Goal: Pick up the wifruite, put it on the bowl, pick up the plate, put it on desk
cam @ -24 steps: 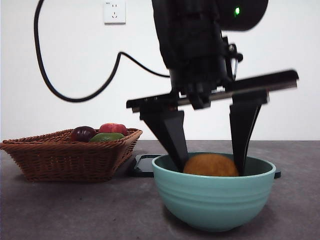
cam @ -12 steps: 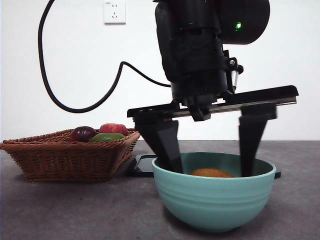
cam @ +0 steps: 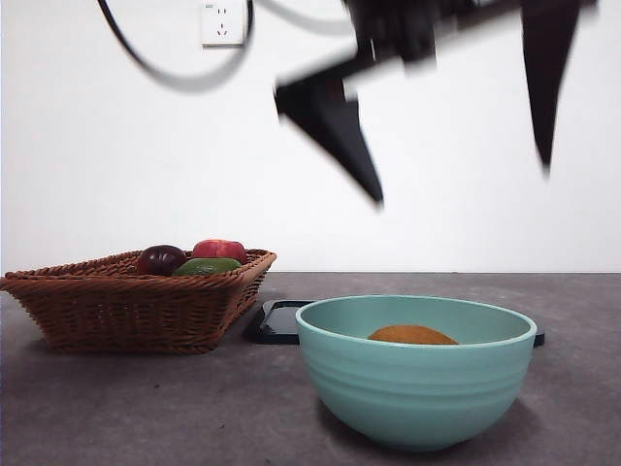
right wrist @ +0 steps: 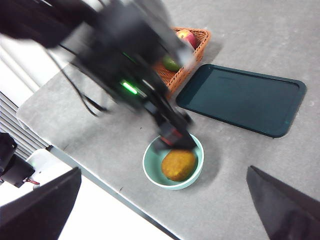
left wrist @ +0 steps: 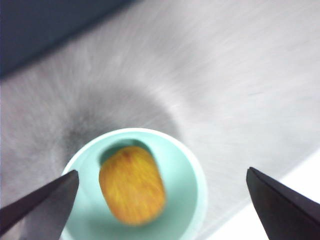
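The orange-brown wifruite (cam: 412,335) lies loose inside the mint-teal bowl (cam: 417,388) on the desk (cam: 146,408). My left gripper (cam: 462,186) hangs open and blurred well above the bowl, holding nothing. In the left wrist view the wifruite (left wrist: 132,185) rests in the bowl (left wrist: 197,175) below the open left gripper (left wrist: 163,171). The right gripper (right wrist: 164,170) is open, high over the desk, looking down on the bowl (right wrist: 150,170), the wifruite (right wrist: 177,165) and the dark rectangular plate (right wrist: 240,97). The plate (cam: 281,320) lies flat behind the bowl.
A brown wicker basket (cam: 126,301) with a dark purple, a red and a green fruit stands at the left, beside the plate. From above, the basket (right wrist: 187,37) is partly hidden by the left arm (right wrist: 135,65). The desk's edge runs close to the bowl.
The left gripper opened, let the wifruite drop into the bowl, then rose fast out of the bowl. The wifruite now sits lower in the bowl.
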You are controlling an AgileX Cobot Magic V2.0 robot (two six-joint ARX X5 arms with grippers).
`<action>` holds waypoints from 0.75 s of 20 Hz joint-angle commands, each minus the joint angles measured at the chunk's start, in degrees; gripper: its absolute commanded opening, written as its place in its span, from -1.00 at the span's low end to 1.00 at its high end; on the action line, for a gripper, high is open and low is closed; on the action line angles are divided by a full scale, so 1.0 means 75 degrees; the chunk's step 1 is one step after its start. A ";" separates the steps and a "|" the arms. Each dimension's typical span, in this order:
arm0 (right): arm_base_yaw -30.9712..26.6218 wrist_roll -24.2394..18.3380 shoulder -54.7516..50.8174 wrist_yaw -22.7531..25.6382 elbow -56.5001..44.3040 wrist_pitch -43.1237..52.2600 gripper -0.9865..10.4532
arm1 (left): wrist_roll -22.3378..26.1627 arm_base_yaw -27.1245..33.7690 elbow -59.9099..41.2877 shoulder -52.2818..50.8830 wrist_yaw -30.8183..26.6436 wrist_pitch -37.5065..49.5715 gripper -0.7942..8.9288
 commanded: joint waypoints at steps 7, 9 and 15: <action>0.0015 -0.0009 -0.0012 0.0076 0.0140 -0.0393 0.19 | 0.1518 -0.0082 0.0187 -0.2294 -0.0050 -0.1617 0.35; 0.0015 0.0102 -0.0012 0.0230 0.0140 -0.0393 0.19 | 0.2020 -0.0079 0.0184 -0.2815 -0.0050 -0.1982 0.34; 0.0015 0.0169 -0.0012 0.0256 0.0140 -0.0318 0.19 | 0.2597 -0.0076 0.0035 -0.4409 -0.0061 -0.2804 0.34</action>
